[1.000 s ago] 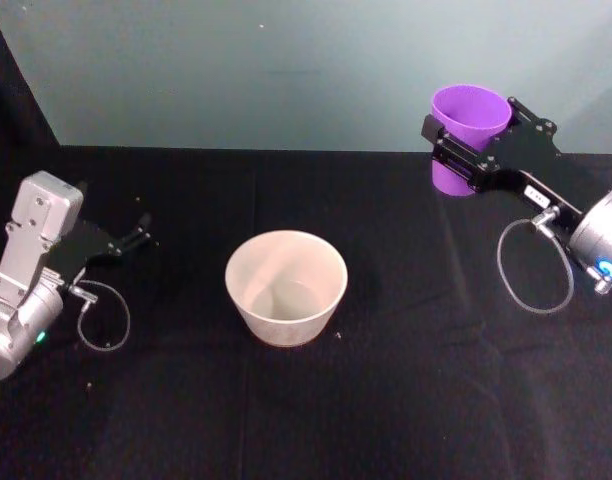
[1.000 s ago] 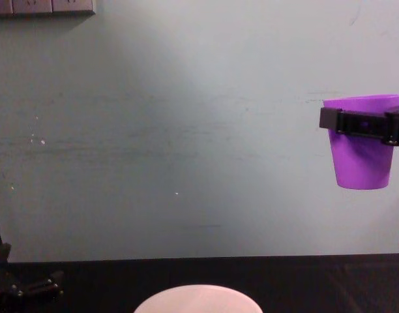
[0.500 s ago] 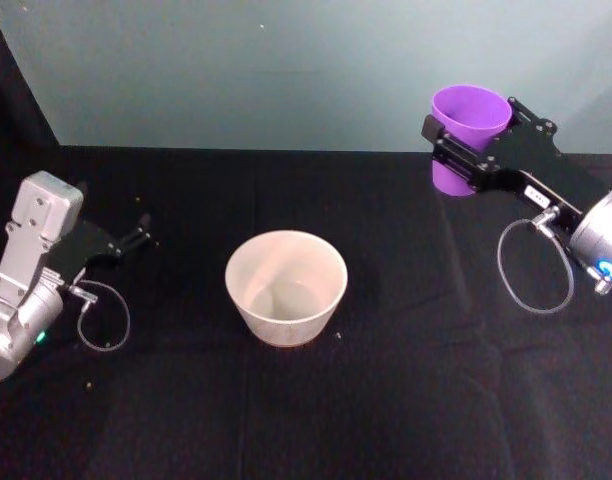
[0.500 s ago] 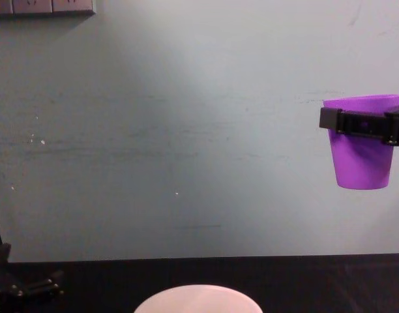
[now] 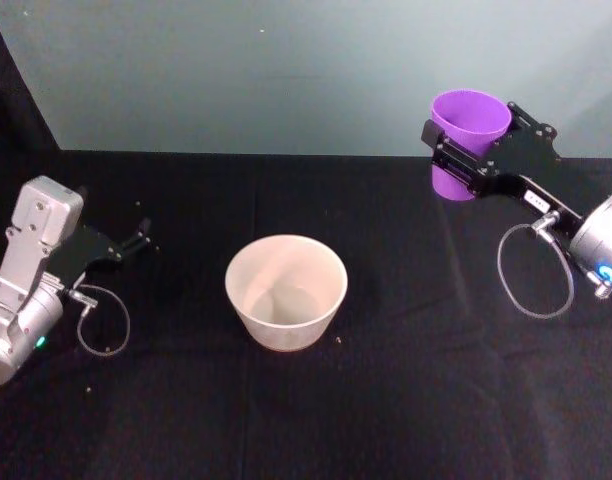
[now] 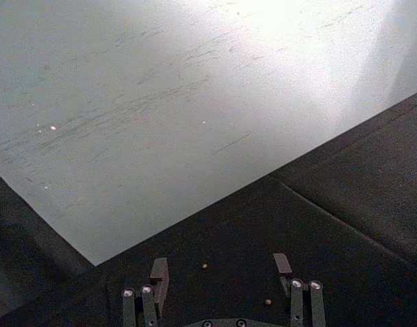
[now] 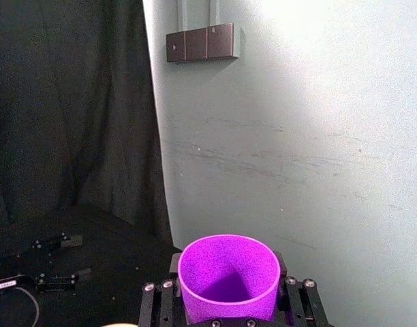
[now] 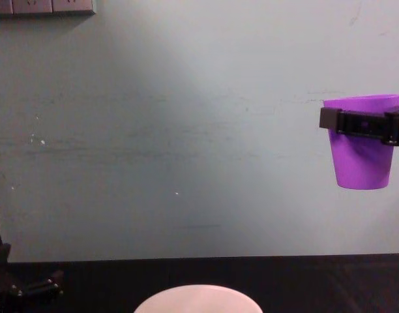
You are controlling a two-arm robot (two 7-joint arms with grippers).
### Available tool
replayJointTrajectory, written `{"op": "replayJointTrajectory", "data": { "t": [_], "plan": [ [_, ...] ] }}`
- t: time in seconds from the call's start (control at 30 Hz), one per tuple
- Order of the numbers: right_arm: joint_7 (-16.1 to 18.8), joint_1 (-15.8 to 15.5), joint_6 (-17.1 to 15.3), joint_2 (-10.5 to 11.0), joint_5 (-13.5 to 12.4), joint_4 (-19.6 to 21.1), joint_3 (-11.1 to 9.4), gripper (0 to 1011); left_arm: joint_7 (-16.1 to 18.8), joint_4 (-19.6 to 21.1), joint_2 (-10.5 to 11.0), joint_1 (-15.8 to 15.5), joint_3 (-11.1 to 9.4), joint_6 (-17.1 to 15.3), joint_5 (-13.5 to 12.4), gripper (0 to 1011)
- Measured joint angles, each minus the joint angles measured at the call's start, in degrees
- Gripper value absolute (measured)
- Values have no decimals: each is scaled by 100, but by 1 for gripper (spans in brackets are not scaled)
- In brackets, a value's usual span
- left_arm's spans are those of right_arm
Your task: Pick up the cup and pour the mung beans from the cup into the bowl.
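Note:
The purple cup [image 5: 470,120] hangs upright in the air at the far right, well above the table, with my right gripper [image 5: 474,156] shut on it just below the rim. In the chest view the cup [image 8: 362,162] shows high at the right with the black fingers [image 8: 356,122] across it. The right wrist view looks into the cup [image 7: 228,275]; its inside shows plain purple and I see no mung beans there. The pale bowl [image 5: 286,290] stands on the black cloth in the middle, left of and below the cup. My left gripper [image 6: 220,268] rests open at the far left.
Black cloth [image 5: 406,400] covers the table, with a pale wall behind it. Two small loose beans [image 6: 204,266] lie on the cloth by the left gripper. A cable loop [image 5: 534,272] hangs under the right arm. The bowl's rim [image 8: 198,293] shows at the bottom of the chest view.

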State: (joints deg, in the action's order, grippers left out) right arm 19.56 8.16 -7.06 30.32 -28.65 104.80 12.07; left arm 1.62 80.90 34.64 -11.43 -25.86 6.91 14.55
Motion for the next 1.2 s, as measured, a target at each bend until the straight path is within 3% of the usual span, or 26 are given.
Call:
{"op": "replayJointTrajectory", "data": {
  "t": [1.2],
  "plan": [
    [0, 0, 0, 0, 0, 0, 0, 746, 0, 0, 0, 0, 0, 0, 0, 1000]
  ]
}}
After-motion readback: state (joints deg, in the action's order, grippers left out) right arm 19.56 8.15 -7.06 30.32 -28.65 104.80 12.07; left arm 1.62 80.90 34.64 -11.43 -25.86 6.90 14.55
